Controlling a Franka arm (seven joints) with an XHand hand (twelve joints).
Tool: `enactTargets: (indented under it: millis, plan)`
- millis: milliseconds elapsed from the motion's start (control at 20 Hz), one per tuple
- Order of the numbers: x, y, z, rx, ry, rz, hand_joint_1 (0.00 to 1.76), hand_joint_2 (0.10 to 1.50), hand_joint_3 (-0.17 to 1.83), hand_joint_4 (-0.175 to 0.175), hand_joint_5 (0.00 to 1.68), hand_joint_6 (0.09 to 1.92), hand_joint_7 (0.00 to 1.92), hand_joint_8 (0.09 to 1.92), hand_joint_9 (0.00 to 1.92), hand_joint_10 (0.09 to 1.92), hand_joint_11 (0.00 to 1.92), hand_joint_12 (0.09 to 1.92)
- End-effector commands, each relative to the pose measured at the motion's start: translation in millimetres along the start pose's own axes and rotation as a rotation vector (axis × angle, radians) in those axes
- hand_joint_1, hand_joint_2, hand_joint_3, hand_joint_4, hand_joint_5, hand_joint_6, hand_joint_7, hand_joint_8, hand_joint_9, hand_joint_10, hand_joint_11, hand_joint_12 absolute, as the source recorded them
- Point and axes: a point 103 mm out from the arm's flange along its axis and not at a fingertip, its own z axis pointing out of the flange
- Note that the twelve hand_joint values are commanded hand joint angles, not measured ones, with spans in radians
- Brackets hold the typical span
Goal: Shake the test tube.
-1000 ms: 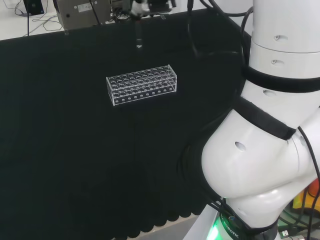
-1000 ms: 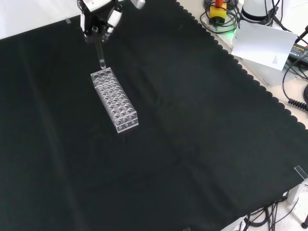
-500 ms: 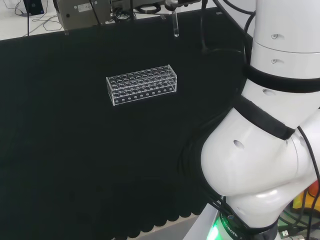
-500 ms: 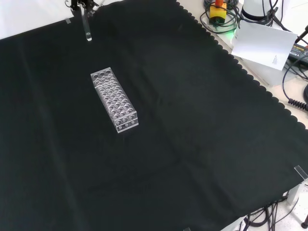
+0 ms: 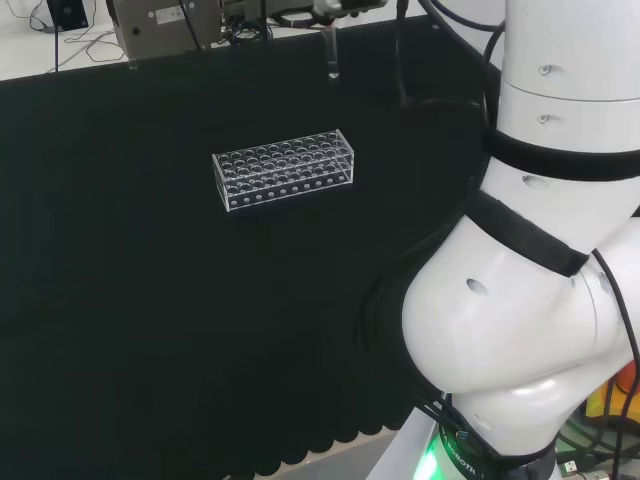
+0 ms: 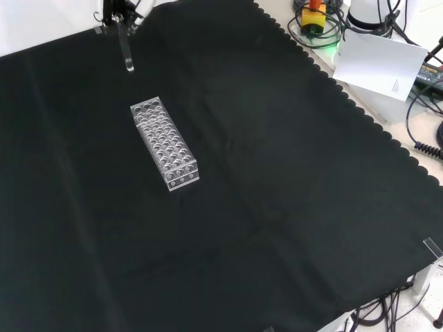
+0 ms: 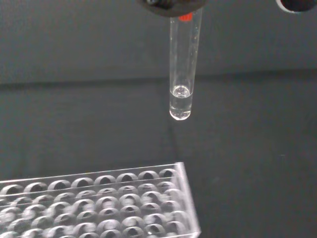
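Note:
A clear test tube point(image 5: 331, 57) hangs upright in the air beyond the rack, with a little clear liquid at its bottom point(image 7: 181, 101). The hand point(image 6: 118, 7) is shut on the tube's top end, at the upper edge of the front view, and the tube point(image 6: 127, 52) points down from it. In the wrist view dark fingers point(image 7: 171, 5) pinch the tube point(image 7: 183, 59) near a red mark. The clear plastic test tube rack point(image 5: 284, 168) stands on the black cloth below and apart from the tube, its holes showing nothing inside point(image 6: 164, 143) point(image 7: 99, 206).
The arm's white links point(image 5: 550, 250) stand at the right of the head view. A grey metal device point(image 5: 160, 25) and cables sit past the cloth's far edge. In the front view a white box point(image 6: 377, 62) and cables lie off the cloth's scalloped edge at the upper right.
The hand lifted the tube up and away from the rack's end, swinging right in the head view. In the last half second it came back slightly left and lower.

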Motion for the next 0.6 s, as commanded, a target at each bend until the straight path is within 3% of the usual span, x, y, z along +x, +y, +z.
enactTargets:
  millis: [50,400,600]
  plan:
    - [74.7,-4.1,2.4,0.005,0.044,-0.166,1.23,1.05,-0.17,-0.175,1.38,0.33,1.68,0.60,1.68,0.37,1.37,0.78]
    - [153.5,-13.6,-8.8,-0.002,0.116,-0.319,1.23,1.05,-0.17,-0.175,1.38,0.33,1.68,0.60,1.68,0.38,1.37,0.78]
    - [179.6,-18.1,-15.3,-0.010,0.121,-0.377,1.23,1.05,-0.17,-0.175,1.38,0.33,1.68,0.60,1.68,0.38,1.37,0.78]
